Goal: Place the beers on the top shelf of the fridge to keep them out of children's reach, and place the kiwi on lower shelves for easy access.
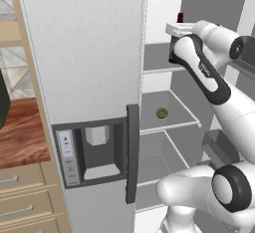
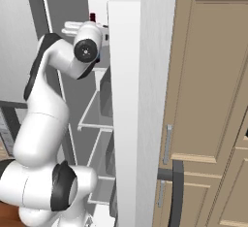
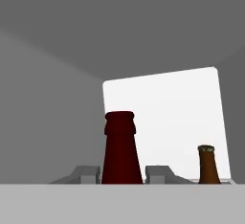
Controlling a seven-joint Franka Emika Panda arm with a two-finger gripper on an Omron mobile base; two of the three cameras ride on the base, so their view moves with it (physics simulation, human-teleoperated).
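The dark maroon glass beer bottle with the red cap [image 3: 121, 147] stands between the robot's fingers [image 3: 122, 173], which are closed on its neck, up at the fridge's flat pale grey top shelf [image 1: 162, 69]. The slim amber brown beer bottle [image 3: 208, 164] stands just beside it, deeper in. Lower the maroon one until it rests upright, then release gently, clear of its amber neighbour. The small olive-brown kiwi [image 1: 162, 113] already lies on a lower shelf [image 1: 172, 123].

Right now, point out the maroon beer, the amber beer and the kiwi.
maroon beer [image 3: 121, 151]: hand view, on its neck.
amber beer [image 3: 208, 166]: hand view, on its neck.
kiwi [image 1: 162, 113]: left base view, middle of the fruit.
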